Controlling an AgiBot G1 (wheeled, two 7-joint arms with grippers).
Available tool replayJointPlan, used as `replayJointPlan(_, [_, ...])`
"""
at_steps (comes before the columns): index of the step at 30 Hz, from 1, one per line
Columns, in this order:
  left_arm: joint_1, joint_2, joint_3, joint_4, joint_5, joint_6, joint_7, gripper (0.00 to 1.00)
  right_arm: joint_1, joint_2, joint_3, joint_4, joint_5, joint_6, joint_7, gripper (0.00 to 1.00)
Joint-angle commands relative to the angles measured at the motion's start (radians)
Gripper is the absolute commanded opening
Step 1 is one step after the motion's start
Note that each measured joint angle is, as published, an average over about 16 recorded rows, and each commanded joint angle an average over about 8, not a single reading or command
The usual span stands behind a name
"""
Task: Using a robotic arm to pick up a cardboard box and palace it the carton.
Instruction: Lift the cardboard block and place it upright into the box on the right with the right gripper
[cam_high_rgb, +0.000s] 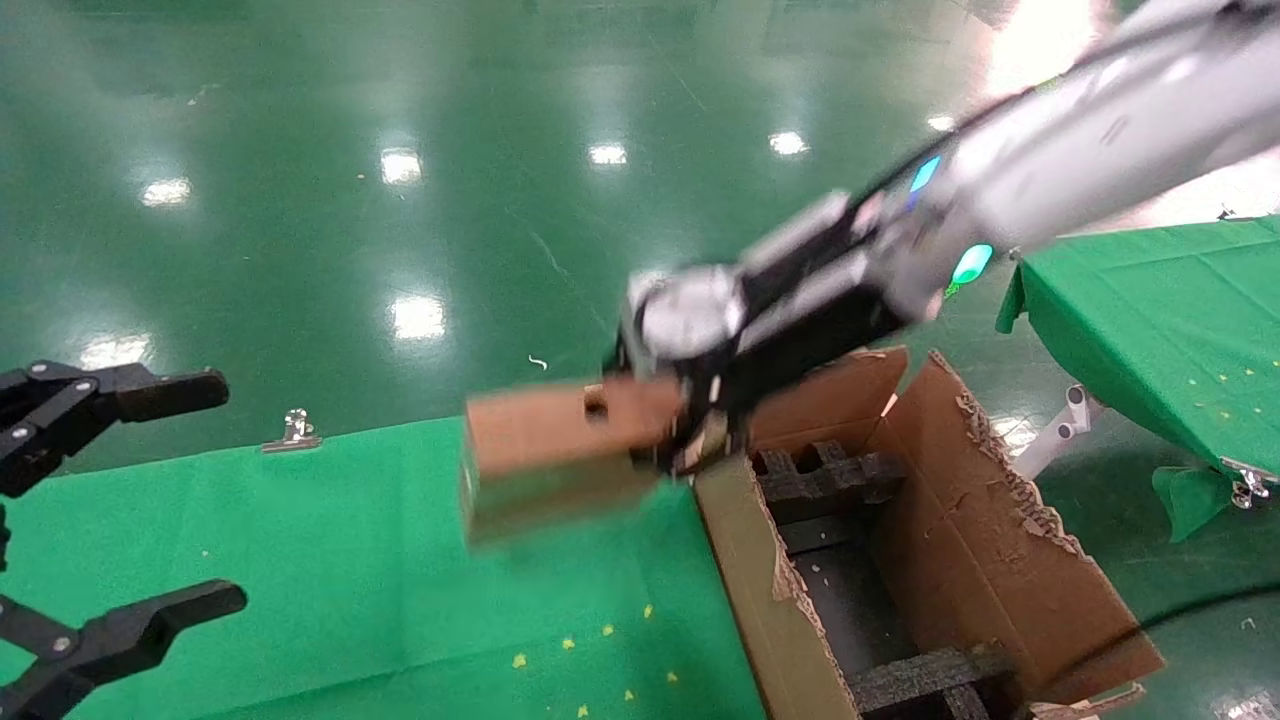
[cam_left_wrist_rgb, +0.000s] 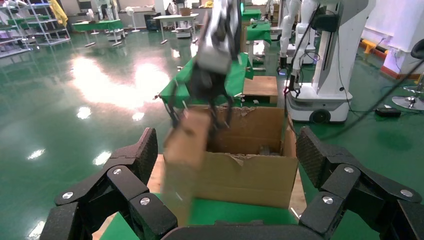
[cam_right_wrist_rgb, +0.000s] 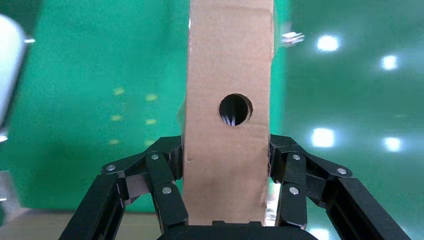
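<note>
The right gripper (cam_high_rgb: 690, 420) is clamped on the cardboard box (cam_high_rgb: 560, 450), held over the table's (cam_high_rgb: 330, 560) far edge, long axis pointing away from the carton (cam_high_rgb: 960, 540) just beside; the left gripper (cam_high_rgb: 110, 510) hangs apart at the left edge.

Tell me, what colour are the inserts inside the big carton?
Black. The inserts sit inside the brown carton, clearest in the head view.

No text, label, brand, number or sign can be read in any view. The cardboard box (cam_right_wrist_rgb: 227, 110) shows only plain brown faces and a round hole, the carton (cam_high_rgb: 990, 560) bare corrugated board, and the robotic arm (cam_high_rgb: 1080, 140) only unlettered glowing lights.
</note>
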Motion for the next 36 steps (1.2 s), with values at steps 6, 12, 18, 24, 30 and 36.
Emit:
replayJointPlan(6, [0.000,0.000,0.000,0.000,0.000,0.000,0.000,1.00,0.139,0.016,-0.032,-0.066,0.043,-0.008,-0.030,0.00])
replayJointPlan(12, [0.000,0.000,0.000,0.000,0.000,0.000,0.000,1.00,0.195,0.066,-0.089,-0.079,0.063,-0.006,-0.022,0.00])
replayJointPlan(18, [0.000,0.000,0.000,0.000,0.000,0.000,0.000,1.00,0.254,0.188,-0.145,-0.050,0.065,-0.009,0.020,0.00])
replayJointPlan(24, [0.000,0.000,0.000,0.000,0.000,0.000,0.000,1.00,0.304,0.349,-0.222,0.037,0.036,-0.010,0.094,0.00])
replayJointPlan(30, [0.000,0.000,0.000,0.000,0.000,0.000,0.000,1.00,0.334,0.485,-0.300,0.140,-0.005,-0.007,0.173,0.00])
replayJointPlan(36, [0.000,0.000,0.000,0.000,0.000,0.000,0.000,1.00,0.330,0.577,-0.348,0.186,-0.011,0.008,0.217,0.00])
